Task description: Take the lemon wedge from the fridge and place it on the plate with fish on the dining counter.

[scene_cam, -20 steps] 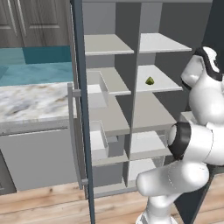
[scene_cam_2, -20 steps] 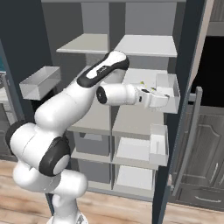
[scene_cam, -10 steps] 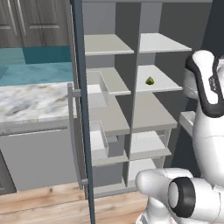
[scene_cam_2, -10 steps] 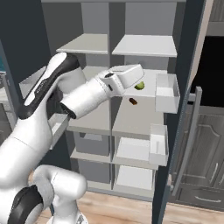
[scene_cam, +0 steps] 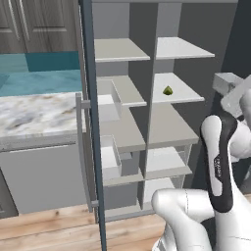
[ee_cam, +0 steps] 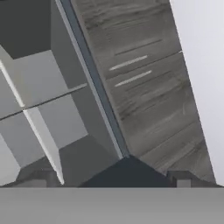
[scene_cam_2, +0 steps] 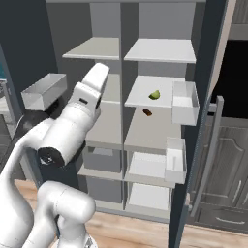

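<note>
Two doors of the fridge point(scene_cam: 147, 122) stood open, exposing pale grey shelves in two columns. One lemon wedge point(scene_cam: 167, 90) lay on the second shelf from the top of the right-hand column, toward the shelf's middle; in the right base view the same wedge point(scene_cam_2: 154, 94) sat at about 1 o'clock from the frame centre, near the bin on the right door. A small dark brown item point(scene_cam_2: 147, 112) showed just below that shelf's front edge, at about 7 o'clock from the wedge; what it was could not be told. Door bins point(scene_cam_2: 185, 102) hung on the right door, one beside the wedge's shelf and another lower. The left door's edge point(scene_cam: 90, 122) ran vertically through the left base view with its grey handle point(scene_cam: 83, 152) at about 9 o'clock of the frame. Beyond it, at 9 o'clock, lay the marble worktop point(scene_cam: 34, 115) with brownish veins.

The white arm point(scene_cam_2: 72, 131) rose in front of the left column of shelves, well apart from the wedge. In the hand view the pincer point(ee_cam: 113, 177) showed two dark fingertips point(ee_cam: 41, 178) set wide apart with nothing between them: the pincer was open and empty. Past the tips appeared shelf compartments at 9 o'clock, a slate-blue door edge point(ee_cam: 94, 83) running diagonally, and grey wood-grain cupboards point(ee_cam: 148, 78) at 1 o'clock.
</note>
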